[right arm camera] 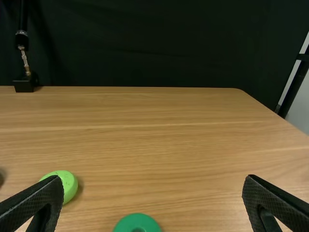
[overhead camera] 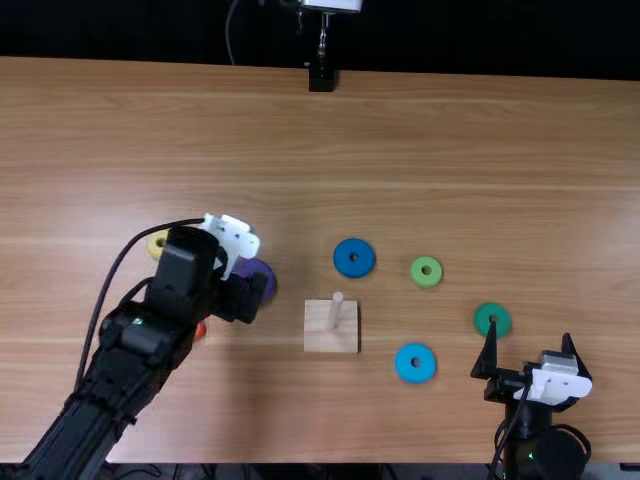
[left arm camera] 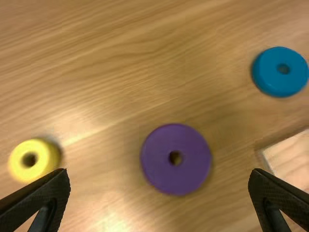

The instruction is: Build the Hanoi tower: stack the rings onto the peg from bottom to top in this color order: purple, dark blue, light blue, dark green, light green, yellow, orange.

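Observation:
In the top view my left gripper (overhead camera: 243,298) is over the purple ring (overhead camera: 262,277), partly covering it; the yellow ring (overhead camera: 157,244) and orange ring (overhead camera: 200,330) are partly behind that arm. The left gripper (left arm camera: 159,186) stands open, with the purple ring (left arm camera: 175,159) lying flat between and beyond its fingers. The wooden base (overhead camera: 331,341) holds a bare upright peg (overhead camera: 336,309). Around it lie the dark blue ring (overhead camera: 354,258), light blue ring (overhead camera: 415,363), light green ring (overhead camera: 426,271) and dark green ring (overhead camera: 492,319). My right gripper (overhead camera: 524,352), also (right arm camera: 153,193), is open near the dark green ring.
At the far edge of the table (overhead camera: 450,130) stands a black stand (overhead camera: 321,77) with a metal rod. The right arm is held above the table at the near right, and the left arm stretches in from the near left corner.

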